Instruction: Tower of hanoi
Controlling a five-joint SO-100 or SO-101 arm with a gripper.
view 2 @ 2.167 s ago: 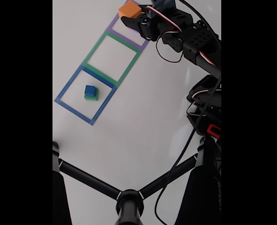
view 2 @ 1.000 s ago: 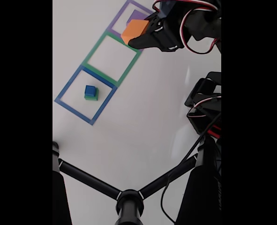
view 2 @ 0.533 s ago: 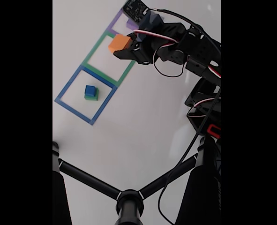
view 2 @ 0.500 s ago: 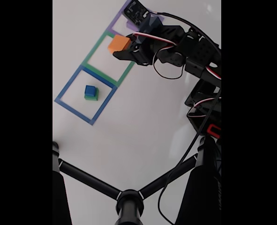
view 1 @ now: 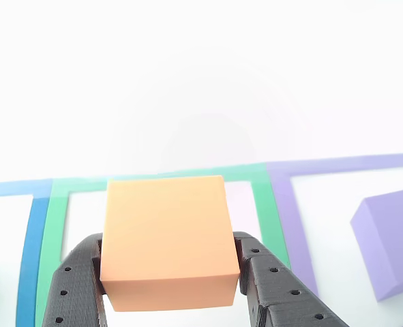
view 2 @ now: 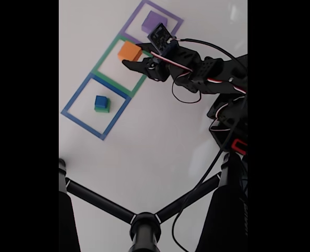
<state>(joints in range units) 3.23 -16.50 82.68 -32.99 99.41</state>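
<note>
My gripper [view 1: 170, 272] [view 2: 132, 54] is shut on the orange block [view 1: 166, 238] [view 2: 129, 51], its black fingers [view 1: 75, 286] clamping the block's two sides. In the fixed view the block hangs over the green taped square [view 2: 105, 55]. The purple block [view 2: 154, 20] [view 1: 392, 238] rests inside the purple taped square [view 2: 174, 20]. The blue block [view 2: 100, 101] sits on top of the green block [view 2: 102, 109] inside the blue taped square [view 2: 73, 100].
The three taped squares run in a diagonal row on a white table [view 2: 155, 142]. A black tripod [view 2: 144, 223] with spread legs stands at the bottom of the fixed view. The arm's base and cables [view 2: 228, 126] fill the right side.
The gripper carried the orange block from the purple square's side down and left to the green square, lowering it. The purple block is uncovered. The blue-on-green stack has not moved.
</note>
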